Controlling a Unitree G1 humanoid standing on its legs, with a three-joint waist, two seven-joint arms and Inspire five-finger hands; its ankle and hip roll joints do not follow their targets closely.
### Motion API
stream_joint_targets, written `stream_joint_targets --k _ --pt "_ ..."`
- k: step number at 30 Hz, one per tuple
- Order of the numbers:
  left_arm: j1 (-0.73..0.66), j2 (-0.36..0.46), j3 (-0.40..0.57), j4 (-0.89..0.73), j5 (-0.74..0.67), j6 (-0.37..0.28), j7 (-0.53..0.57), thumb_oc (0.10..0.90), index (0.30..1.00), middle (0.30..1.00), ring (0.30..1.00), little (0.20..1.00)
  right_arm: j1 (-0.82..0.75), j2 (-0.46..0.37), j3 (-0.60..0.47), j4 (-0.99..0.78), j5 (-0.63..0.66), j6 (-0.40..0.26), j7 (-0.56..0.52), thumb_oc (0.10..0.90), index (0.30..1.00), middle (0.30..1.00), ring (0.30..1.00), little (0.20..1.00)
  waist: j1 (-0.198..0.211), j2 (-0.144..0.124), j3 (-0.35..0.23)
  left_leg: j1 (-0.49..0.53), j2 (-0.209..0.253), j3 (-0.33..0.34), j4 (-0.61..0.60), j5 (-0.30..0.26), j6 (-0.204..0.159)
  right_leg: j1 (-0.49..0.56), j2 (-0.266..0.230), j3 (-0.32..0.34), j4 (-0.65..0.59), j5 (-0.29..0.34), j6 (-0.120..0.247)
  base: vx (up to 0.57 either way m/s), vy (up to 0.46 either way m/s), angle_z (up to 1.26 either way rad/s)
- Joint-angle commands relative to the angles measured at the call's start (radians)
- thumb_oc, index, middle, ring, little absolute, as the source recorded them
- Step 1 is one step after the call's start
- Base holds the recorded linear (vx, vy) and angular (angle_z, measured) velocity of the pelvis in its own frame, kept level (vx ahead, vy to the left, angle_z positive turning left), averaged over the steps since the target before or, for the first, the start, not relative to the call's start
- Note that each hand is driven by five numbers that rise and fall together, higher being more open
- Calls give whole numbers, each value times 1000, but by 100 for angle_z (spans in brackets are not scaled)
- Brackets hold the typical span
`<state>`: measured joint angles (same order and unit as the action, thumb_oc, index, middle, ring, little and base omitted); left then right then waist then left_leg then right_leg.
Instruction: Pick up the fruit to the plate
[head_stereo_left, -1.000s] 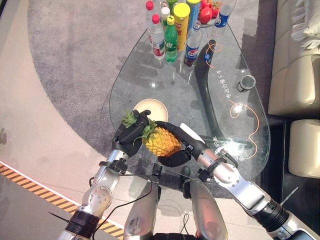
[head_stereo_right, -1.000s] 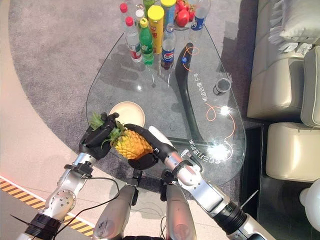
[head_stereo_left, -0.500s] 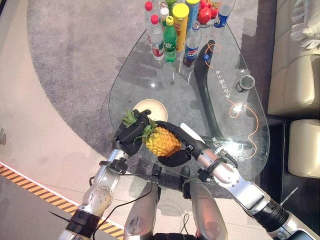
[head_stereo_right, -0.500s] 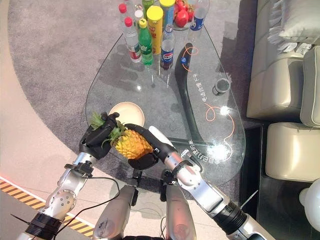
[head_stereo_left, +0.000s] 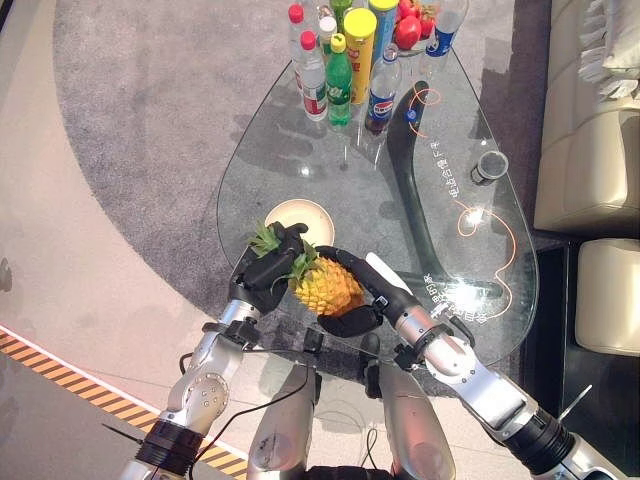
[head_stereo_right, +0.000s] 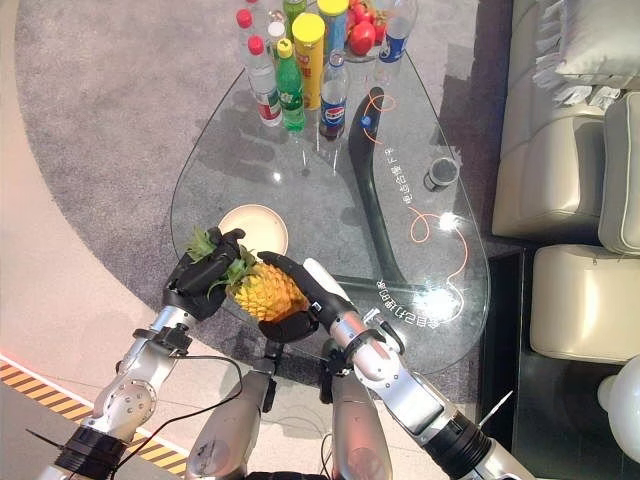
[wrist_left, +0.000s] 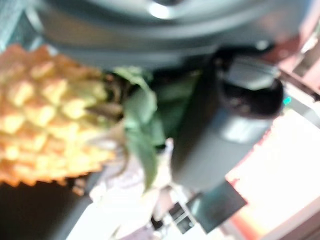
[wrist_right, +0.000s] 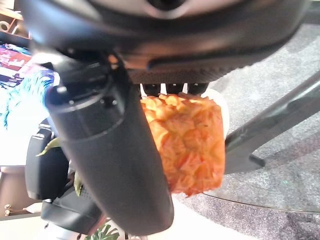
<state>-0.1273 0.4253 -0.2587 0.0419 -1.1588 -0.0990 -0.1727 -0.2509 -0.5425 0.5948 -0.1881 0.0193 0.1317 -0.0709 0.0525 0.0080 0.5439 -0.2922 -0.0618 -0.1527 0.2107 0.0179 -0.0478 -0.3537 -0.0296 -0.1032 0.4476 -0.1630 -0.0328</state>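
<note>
A yellow pineapple with a green leafy crown is held over the near left edge of the glass table. My left hand is curled round the crown end, and my right hand is curled round the fruit's body from the right. The right wrist view shows the pineapple close between that hand's fingers and thumb. The left wrist view shows the pineapple's leaves beside my left thumb. A small cream plate lies on the glass just beyond the two hands.
Several bottles and a yellow can stand at the table's far end, with red fruit behind them. A small dark cup stands near the right edge. A beige sofa runs along the right side.
Both hands and the pineapple have hardly moved. The grip on the fruit is unchanged.
</note>
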Motion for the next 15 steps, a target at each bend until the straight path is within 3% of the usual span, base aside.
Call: stream_joint_targets --k 1,15 --pt "69 -35 -14 -141 33 -36 -128 100 300 300 300 200 -75 37 -155 -127 -24 -92 -120 800 900 900 900 900 -20 -5 -56 -2 -50 73 77 -31 81 86 34 65 -164 114 25 0 0 0" --pt "68 -33 18 -130 95 -76 -113 100 300 300 300 200 -48 34 -185 -106 -37 -89 -128 800 900 900 900 900 -25 -3 -52 -6 -48 74 82 -32 79 84 33 66 -160 111 24 0 0 0"
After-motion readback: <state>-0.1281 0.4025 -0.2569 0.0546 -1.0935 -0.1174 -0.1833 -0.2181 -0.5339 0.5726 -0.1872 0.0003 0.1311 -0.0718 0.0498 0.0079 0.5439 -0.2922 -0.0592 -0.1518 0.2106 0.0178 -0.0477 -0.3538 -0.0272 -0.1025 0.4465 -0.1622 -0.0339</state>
